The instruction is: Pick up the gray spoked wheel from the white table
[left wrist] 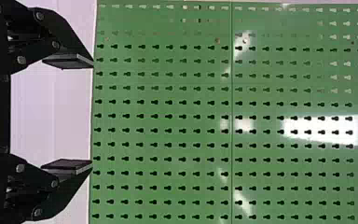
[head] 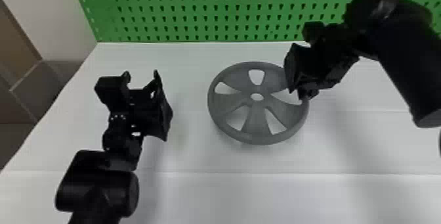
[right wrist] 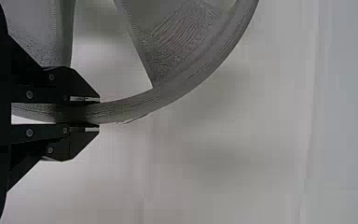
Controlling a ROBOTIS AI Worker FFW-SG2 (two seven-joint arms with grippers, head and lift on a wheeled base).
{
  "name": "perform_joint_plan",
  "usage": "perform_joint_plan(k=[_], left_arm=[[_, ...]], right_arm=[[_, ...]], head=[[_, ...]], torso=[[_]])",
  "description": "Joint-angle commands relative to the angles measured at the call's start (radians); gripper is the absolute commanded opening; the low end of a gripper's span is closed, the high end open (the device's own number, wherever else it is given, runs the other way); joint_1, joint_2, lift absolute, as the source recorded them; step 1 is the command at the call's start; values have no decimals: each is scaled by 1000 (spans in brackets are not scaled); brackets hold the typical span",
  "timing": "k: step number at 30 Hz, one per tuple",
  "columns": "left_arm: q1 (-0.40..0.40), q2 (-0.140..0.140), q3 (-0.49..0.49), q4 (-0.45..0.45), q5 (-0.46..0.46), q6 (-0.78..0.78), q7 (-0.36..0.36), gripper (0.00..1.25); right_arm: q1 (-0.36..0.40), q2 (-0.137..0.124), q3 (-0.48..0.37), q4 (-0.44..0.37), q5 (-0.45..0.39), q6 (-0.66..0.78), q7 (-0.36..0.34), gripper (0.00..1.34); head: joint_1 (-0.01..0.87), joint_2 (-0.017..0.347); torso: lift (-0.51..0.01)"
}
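Gray spoked wheel (head: pixel 256 118) is being clamped at one rim edge between the right gripper's (right wrist: pixel 99 112) fingers, over the white table (head: pixel 197 193); no contact is being made beneath. Left gripper (head: pixel 141 73) is being kept apart, fingers spread. Twisting or slipping is being risked, support being provided off-centre only.

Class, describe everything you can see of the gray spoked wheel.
The gray wheel, plastic-looking with fine surface lines, has a round rim, five broad spokes, five openings and a central hole. It looks undamaged. Its face is roughly level, well above the white table. The right gripper clamps its rim between two fingers.
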Motion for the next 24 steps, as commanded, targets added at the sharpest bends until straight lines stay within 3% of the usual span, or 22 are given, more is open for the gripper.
perform_joint_plan(k=[1, 10, 24], left_arm=[[1, 0, 3, -3, 0, 0, 0, 762], [6, 0, 7, -8, 1, 0, 0, 762], [4, 0, 6, -8, 1, 0, 0, 761]], right_arm=[[0, 2, -30, -31, 5, 22, 0, 72], [13, -3, -49, -100, 24, 27, 0, 72], [16, -4, -54, -100, 30, 28, 0, 72]], head=[[779, 91], [779, 91], [779, 91]], torso=[[-74], [-74], [-74]])
